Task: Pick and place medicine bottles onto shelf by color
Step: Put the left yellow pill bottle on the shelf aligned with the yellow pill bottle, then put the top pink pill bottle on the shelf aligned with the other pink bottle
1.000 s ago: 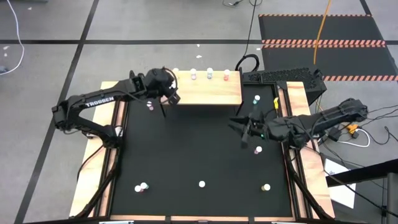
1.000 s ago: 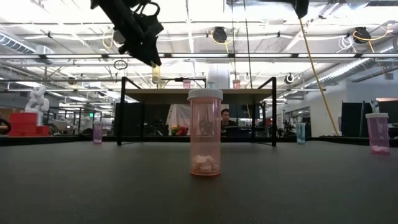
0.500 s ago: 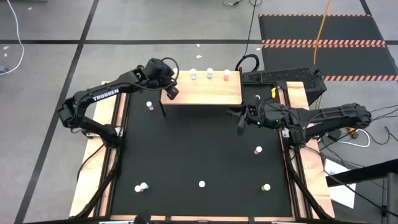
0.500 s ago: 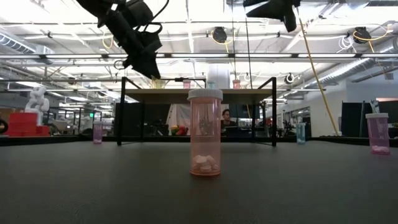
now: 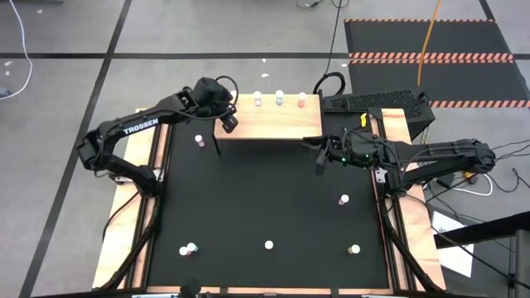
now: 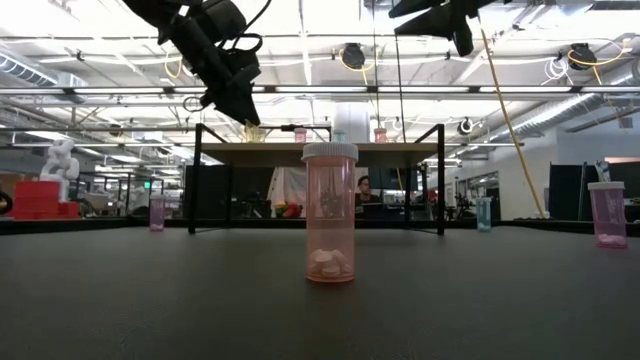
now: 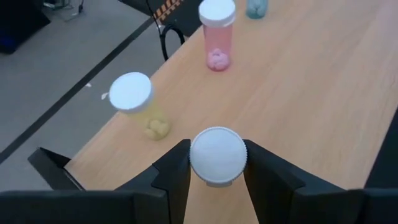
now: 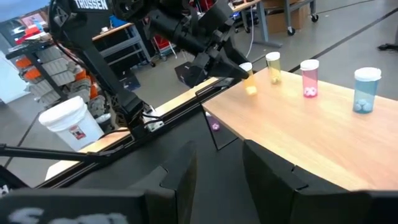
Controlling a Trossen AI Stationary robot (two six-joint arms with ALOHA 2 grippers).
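The light-wood shelf (image 5: 277, 124) stands at the table's far edge. On its top stand a yellow bottle (image 7: 140, 109), a pink one (image 7: 217, 37) and a blue-green one (image 7: 258, 6). My left gripper (image 7: 217, 171) is over the shelf's left end (image 5: 225, 122), shut on a yellow white-capped bottle (image 8: 249, 79). My right gripper (image 8: 217, 171) stands open and empty, raised above the table near the shelf's right end (image 5: 319, 159). A pink bottle (image 6: 330, 212) stands on the mat in the near middle. My left gripper pinches the yellow bottle at its white cap (image 7: 217, 155), one finger on each side. The fingers slant down from the table's left side. The bottle stays upright under them, just over the shelf's left end. Whether its bottom touches the shelf top, I cannot tell.
Loose bottles stand on the black mat: one left of the shelf (image 5: 199, 139), one at the right (image 5: 344, 199), several along the near edge (image 5: 187, 248) (image 5: 269, 244) (image 5: 354, 248). The shelf's black legs (image 6: 197, 180) (image 6: 441, 180) stand on the mat. Wooden strips border the table.
My left gripper has carried the yellow bottle toward the far edge and a little down over the shelf's left end, then stopped. My right gripper has swung toward the far edge, nearer the shelf's right end, staying open.
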